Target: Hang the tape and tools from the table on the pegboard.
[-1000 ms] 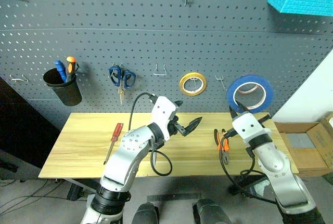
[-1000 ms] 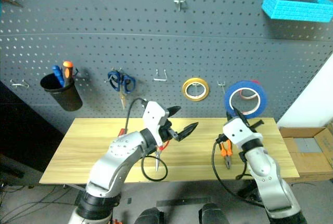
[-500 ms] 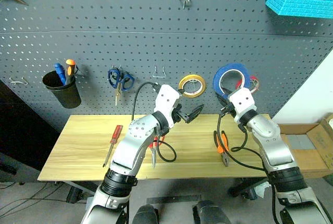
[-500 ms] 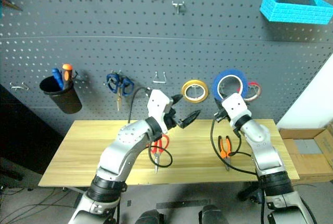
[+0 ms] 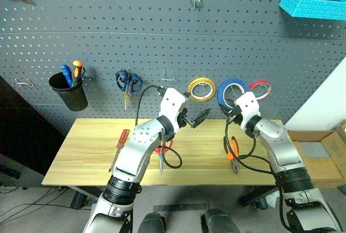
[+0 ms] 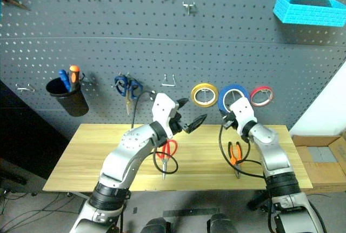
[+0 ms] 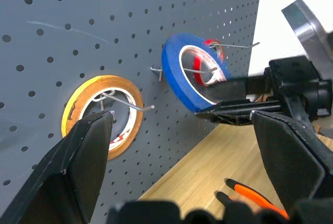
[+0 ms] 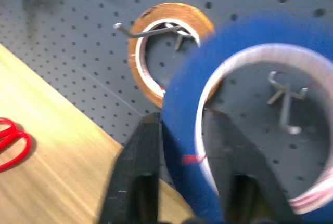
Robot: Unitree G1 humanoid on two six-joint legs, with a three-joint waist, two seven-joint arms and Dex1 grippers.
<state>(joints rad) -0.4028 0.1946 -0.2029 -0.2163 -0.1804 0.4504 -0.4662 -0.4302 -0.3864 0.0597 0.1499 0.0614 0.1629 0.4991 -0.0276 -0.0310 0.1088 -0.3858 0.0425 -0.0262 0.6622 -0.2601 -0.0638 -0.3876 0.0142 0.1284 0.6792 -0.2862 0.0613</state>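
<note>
Now right gripper (image 8: 179, 182) straddling tape (image 5: 231, 91) wall at pegboard (image 5: 162, 38) hook, fingers loosening. Left gripper (image 7: 203, 146) hovering wide, empty. Scissors (image 6: 167, 152), pliers (image 5: 232, 152), screwdriver (image 5: 120, 138) lying on table (image 5: 81, 157), awaiting hanging.

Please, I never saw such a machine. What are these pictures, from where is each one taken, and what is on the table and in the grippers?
It is a two-armed humanoid robot. Two pictures come from its head, two from cameras on its wrists. It faces a grey pegboard above a wooden table. On the table lie a red screwdriver, red scissors and orange pliers. The right gripper has one finger on each side of the blue tape, at a hook on the board. The left gripper is open, holding nothing.
</note>
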